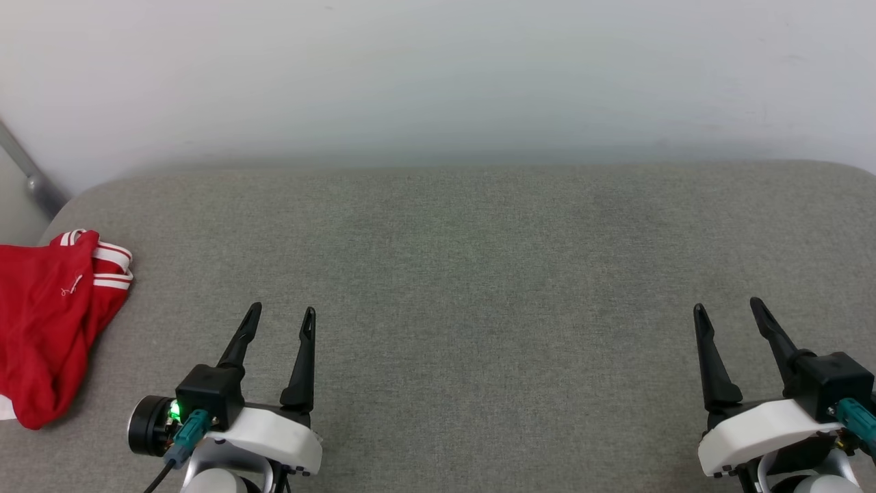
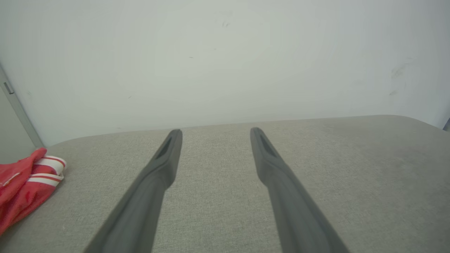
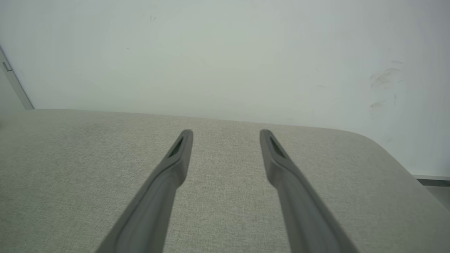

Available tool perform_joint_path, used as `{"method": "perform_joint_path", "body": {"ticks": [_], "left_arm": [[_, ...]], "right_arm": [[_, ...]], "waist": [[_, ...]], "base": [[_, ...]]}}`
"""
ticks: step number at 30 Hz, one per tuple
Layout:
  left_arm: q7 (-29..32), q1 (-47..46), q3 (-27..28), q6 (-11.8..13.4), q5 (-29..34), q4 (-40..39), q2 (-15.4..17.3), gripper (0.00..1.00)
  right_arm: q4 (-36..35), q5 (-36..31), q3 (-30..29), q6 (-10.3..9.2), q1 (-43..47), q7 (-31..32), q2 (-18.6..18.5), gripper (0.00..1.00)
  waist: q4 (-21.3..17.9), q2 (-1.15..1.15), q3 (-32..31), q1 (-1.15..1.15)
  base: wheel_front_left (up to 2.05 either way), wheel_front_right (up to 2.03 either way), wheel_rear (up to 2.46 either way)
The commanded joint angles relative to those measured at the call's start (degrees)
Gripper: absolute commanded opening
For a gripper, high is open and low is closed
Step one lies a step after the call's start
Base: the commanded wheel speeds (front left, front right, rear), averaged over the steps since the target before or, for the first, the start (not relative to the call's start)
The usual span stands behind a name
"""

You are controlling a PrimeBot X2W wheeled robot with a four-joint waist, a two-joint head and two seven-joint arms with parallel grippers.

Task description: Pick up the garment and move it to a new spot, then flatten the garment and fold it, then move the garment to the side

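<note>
The garment (image 1: 48, 322) is a red shirt with red-and-white striped trim, lying bunched at the far left edge of the grey fabric surface (image 1: 479, 274); part of it runs off the head view's left side. It also appears at the left edge of the left wrist view, garment (image 2: 24, 182). My left gripper (image 1: 282, 313) stands open at the lower left, to the right of the garment and apart from it, nothing between its fingers (image 2: 168, 154). My right gripper (image 1: 728, 305) stands open at the lower right, far from the garment, with its fingers (image 3: 182, 151) over bare fabric.
A white wall (image 1: 438, 75) rises right behind the grey surface's far edge. A grey metal bar (image 1: 27, 171) slants at the upper left. The surface rounds off at its right end (image 3: 379, 147), with floor beyond.
</note>
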Motion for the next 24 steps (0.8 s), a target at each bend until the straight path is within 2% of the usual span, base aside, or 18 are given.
{"method": "perform_joint_path", "body": {"ticks": [1, 7, 11, 23, 24], "left_arm": [[-0.4, -0.6, 0.2, -0.1, 1.0, 0.2, 0.0, 1.0], [-0.5, -1.0, 1.1, -0.1, 0.0, 1.2, -0.3, 1.0], [-0.5, -1.3, 1.9, 0.2, -0.7, 2.3, -0.7, 1.0], [-0.5, -2.4, 5.5, 1.0, -2.0, 4.0, -0.6, 1.0], [-0.5, -2.4, 5.5, 1.0, -2.0, 4.0, -0.6, 1.0]], "right_arm": [[0.1, -0.8, 0.1, -0.02, -0.4, -0.4, 0.2, 1.0], [0.8, -0.3, -0.1, -0.02, -0.7, -0.9, 0.2, 1.0], [0.7, -0.2, 0.0, -0.02, -0.1, -1.0, 0.2, 1.0], [0.3, 0.5, 2.6, -0.02, -1.4, -0.7, 0.1, 1.0], [0.3, 0.5, 2.6, -0.02, -1.4, -0.7, 0.1, 1.0]], "waist": [[0.0, 0.0, 0.1, 0.0], [0.7, 0.0, -0.1, 0.0], [3.1, 0.0, -0.4, 0.0], [15.3, 0.0, 0.7, 0.0], [15.3, 0.0, 0.7, 0.0]], "base": [[0.0, 0.0, 0.0], [0.0, 0.0, 0.0], [0.0, 0.0, 0.0], [0.0, 0.0, 0.0], [0.0, 0.0, 0.0]]}}
